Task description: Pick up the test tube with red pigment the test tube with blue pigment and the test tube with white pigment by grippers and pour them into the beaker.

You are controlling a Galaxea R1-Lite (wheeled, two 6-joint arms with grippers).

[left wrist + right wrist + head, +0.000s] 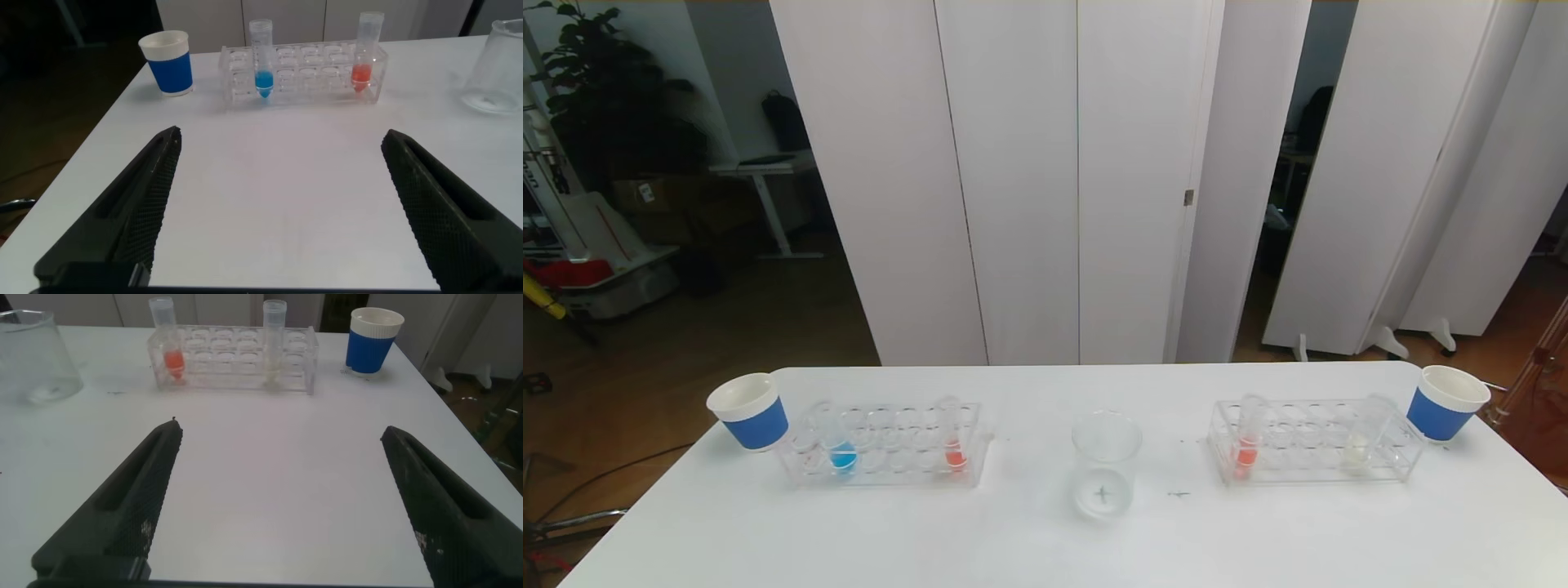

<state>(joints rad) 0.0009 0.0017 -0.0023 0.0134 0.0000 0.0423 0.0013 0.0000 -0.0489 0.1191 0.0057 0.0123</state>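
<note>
Both claws are spread about as wide as they go and holding nothing. The left claw (278, 212) hangs low over bare counter (1029, 547) on the near side of the beaker's left-hand rack, and the right claw (278, 506) does the same in front of the rack on the beaker's right. Neither one touches a tube or a rack.

The beaker (1104, 464) sits mid-counter, upright, looks empty apart from a small dark mark at its bottom.

Left of the beaker is a clear rack (886, 445) with two tubes standing in it: the test tube with blue pigment (837, 441) toward the far-from-beaker end, and a tube with orange-red pigment (952, 437) at the end nearest the beaker. A white cup with a blue band (750, 411) stands just past that rack.

Right of the beaker, a second rack (1315, 441) holds another orange-red tube (1247, 441) at the beaker end and the test tube with white pigment (1364, 441) toward the far end, with a second blue-banded cup (1445, 403) beyond it.
</note>
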